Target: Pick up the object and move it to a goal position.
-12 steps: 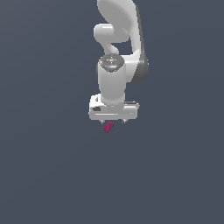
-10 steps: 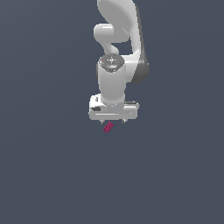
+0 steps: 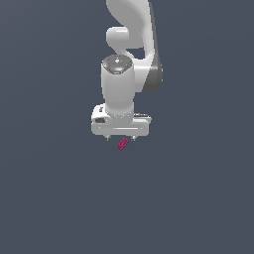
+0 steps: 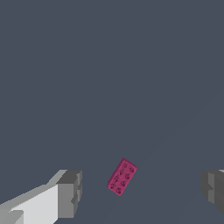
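The object [image 3: 123, 144] is a tiny magenta brick with studs on top, lying on the dark grey floor just below the white hand in the exterior view. In the wrist view the object [image 4: 122, 176] lies slanted between the two grey fingertips, closer to one fingertip [image 4: 70, 193] than to the other [image 4: 213, 188], and touches neither. My gripper [image 4: 141, 191] is open, with a wide gap around the brick. In the exterior view the gripper [image 3: 120, 138] hangs right over the brick, its fingers mostly hidden by the hand.
The white arm [image 3: 131, 44] rises behind the hand toward the top of the exterior view. A plain dark grey floor [image 3: 59, 198] lies all around.
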`<state>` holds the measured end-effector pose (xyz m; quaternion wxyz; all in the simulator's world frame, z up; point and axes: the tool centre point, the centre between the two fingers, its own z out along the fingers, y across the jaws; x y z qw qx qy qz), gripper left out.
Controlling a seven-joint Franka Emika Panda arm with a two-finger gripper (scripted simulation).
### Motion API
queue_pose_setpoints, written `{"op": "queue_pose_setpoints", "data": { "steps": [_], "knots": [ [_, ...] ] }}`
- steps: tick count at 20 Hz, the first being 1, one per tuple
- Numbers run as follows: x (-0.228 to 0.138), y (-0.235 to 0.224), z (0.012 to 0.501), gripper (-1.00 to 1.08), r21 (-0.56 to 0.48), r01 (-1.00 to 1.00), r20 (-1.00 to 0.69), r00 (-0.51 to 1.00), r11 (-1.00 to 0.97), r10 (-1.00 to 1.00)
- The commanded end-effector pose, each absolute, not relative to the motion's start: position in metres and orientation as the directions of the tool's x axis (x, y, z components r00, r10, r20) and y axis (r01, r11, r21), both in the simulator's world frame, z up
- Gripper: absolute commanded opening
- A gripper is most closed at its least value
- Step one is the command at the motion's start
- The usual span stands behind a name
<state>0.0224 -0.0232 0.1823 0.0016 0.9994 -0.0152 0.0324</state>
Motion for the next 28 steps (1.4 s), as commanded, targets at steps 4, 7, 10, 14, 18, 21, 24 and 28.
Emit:
{"op": "queue_pose_setpoints", "data": {
  "steps": [4, 7, 10, 14, 18, 21, 24, 28],
  "knots": [
    [0.021, -0.022, 0.178, 1.00, 0.000, -0.045, 0.062, 0.997, -0.999, -0.045],
    [0.018, -0.022, 0.172, 1.00, -0.002, -0.073, 0.059, 0.996, -0.997, -0.073],
    [0.013, -0.021, 0.162, 1.00, -0.006, -0.114, 0.054, 0.992, -0.994, -0.114],
    [0.004, -0.019, 0.145, 1.00, -0.012, -0.188, 0.044, 0.981, -0.982, -0.188],
    [-0.008, -0.018, 0.123, 1.00, -0.015, -0.285, 0.031, 0.958, -0.959, -0.285],
    [-0.020, -0.018, 0.105, 1.00, -0.014, -0.363, 0.021, 0.931, -0.931, -0.364],
    [-0.030, -0.018, 0.091, 1.00, -0.011, -0.429, 0.013, 0.903, -0.903, -0.429],
    [-0.041, -0.019, 0.076, 1.00, -0.007, -0.494, 0.006, 0.869, -0.869, -0.494]
  ]
}}
